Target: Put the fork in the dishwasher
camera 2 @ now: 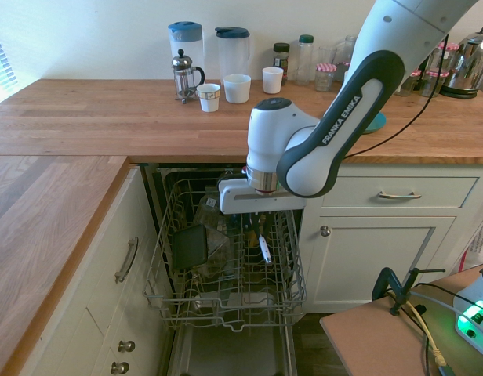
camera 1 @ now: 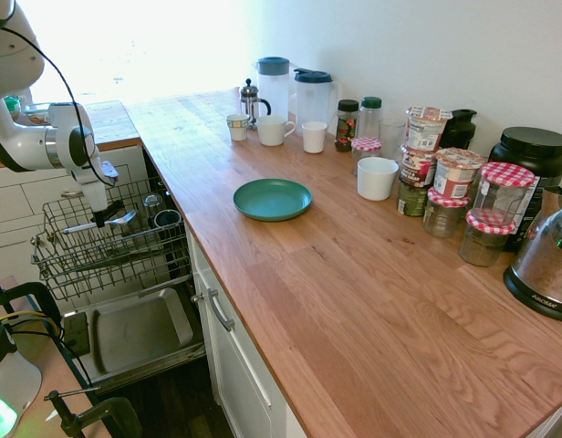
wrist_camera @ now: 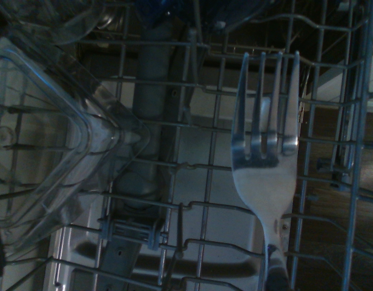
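Observation:
The slim silver fork (camera 1: 117,221) lies level between the fingers of my gripper (camera 1: 100,219), which is shut on it low over the dishwasher's grey wire rack (camera 1: 80,260). In the second exterior view the fork (camera 2: 263,249) hangs just below the gripper (camera 2: 257,225), inside the pulled-out rack (camera 2: 285,274). Close up in the wrist view, the fork (wrist_camera: 265,182) shows with its tines over the rack wires. The grey steel inner door panel (camera 1: 135,333) lies open beneath the rack.
A clear plastic container (wrist_camera: 53,133) and a dark square item (camera 2: 190,247) sit in the rack. On the wooden counter are a teal plate (camera 1: 272,199), mugs, pitchers and jars. White handled drawers (camera 2: 398,192) flank the dishwasher.

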`<state>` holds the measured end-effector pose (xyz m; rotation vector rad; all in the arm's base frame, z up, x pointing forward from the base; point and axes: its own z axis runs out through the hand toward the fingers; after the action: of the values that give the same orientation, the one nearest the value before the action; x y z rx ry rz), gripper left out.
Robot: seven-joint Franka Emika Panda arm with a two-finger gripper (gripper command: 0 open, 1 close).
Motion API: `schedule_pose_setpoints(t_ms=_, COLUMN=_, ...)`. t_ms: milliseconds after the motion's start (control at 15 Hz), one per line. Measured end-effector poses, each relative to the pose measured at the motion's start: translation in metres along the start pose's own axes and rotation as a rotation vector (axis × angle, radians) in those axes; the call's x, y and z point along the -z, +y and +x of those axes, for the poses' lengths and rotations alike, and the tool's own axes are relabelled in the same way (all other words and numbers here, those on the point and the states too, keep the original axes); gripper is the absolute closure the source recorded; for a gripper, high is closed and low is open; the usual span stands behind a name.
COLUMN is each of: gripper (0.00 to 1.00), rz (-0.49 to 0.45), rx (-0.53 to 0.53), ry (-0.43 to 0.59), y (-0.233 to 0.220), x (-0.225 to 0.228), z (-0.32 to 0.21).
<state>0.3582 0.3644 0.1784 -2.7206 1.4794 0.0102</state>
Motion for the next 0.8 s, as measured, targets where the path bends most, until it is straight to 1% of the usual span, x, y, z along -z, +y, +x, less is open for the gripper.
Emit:
schedule_pose_setpoints(t_ms=333, gripper=1.00, rz=-0.020, rx=-0.020, ry=-0.017, y=-0.008, x=-0.034, z=0.004)
schedule_pose_setpoints(t_ms=600, gripper=1.00, rz=-0.024, rx=-0.031, ry=-0.027, y=-0.007, x=-0.056, z=0.017)
schedule_pose_setpoints(t_ms=667, gripper=0.00, rz=-0.030, rx=-0.030, ry=-0.030, y=-0.007, x=-0.061, z=0.020)
schedule_pose_setpoints(t_ms=800, gripper=0.00, rz=-0.036, rx=-0.028, ry=-0.035, y=-0.011, x=-0.069, z=0.023)
